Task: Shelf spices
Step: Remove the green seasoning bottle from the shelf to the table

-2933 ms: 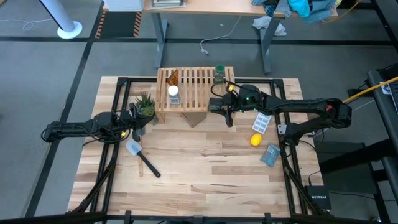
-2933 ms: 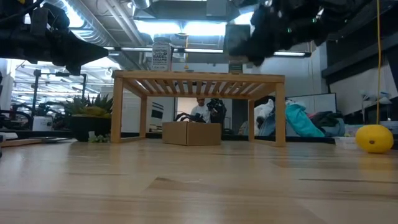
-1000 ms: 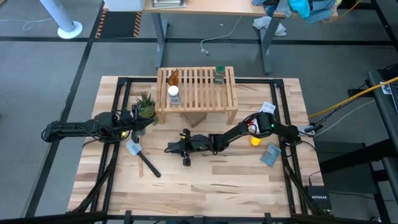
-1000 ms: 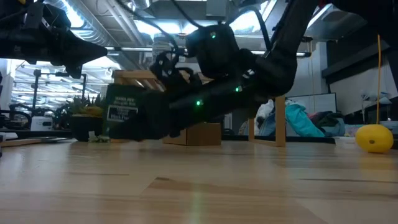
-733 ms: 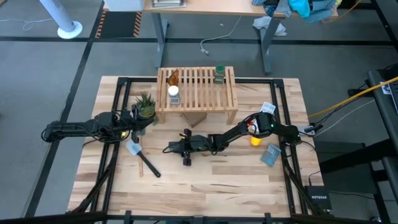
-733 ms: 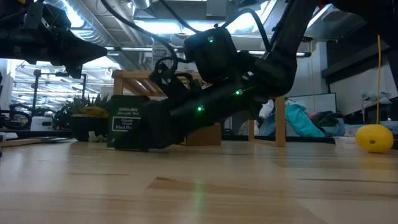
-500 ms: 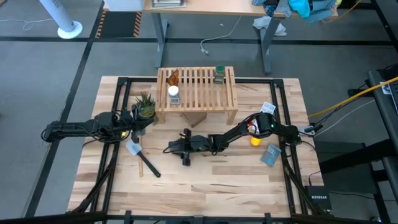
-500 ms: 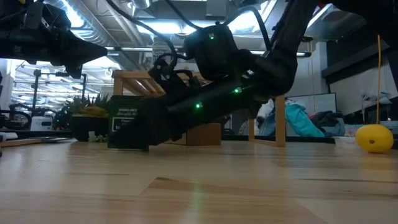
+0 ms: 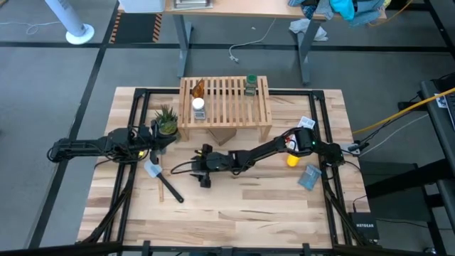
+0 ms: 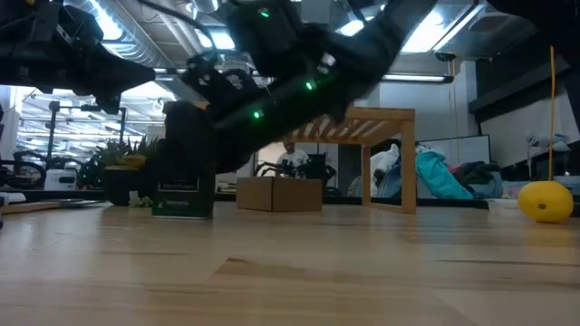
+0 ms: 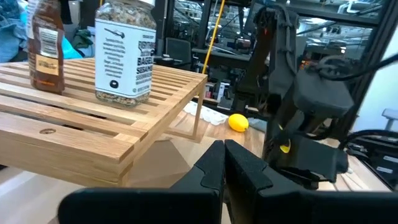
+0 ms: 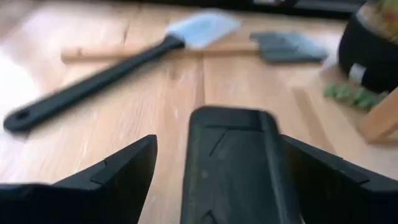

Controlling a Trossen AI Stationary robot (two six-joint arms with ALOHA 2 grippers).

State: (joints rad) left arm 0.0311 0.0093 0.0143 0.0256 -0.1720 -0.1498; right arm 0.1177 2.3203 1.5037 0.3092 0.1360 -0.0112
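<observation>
The dark squarish tin (image 10: 183,186) stands upright on its base on the tabletop, in front of the shelf's left half. My right gripper (image 12: 217,144) is open just above it, slanting down from the table's right. Its fingers (image 12: 124,177) stand on either side of the tin's top (image 12: 231,163). On the light-wood shelf (image 9: 226,101) stand the amber bottle (image 9: 198,88), the white-capped jar (image 9: 198,106) and the green-lidded jar (image 9: 251,85). My left gripper (image 11: 224,163) is shut and waits level beside the shelf's left end.
A black-handled spatula (image 9: 161,179) lies left of the tin. A potted plant (image 9: 166,121) stands by the shelf's left leg. A cardboard box (image 10: 279,194) sits under the shelf. A yellow lemon-like ball (image 9: 292,160) and two packets (image 9: 308,176) lie at the right.
My right gripper held the dark tin tilted just above the table and set it down upright. It has then opened, let go and risen a little, shifting slightly toward the table's left edge. The tin now stands on its own base.
</observation>
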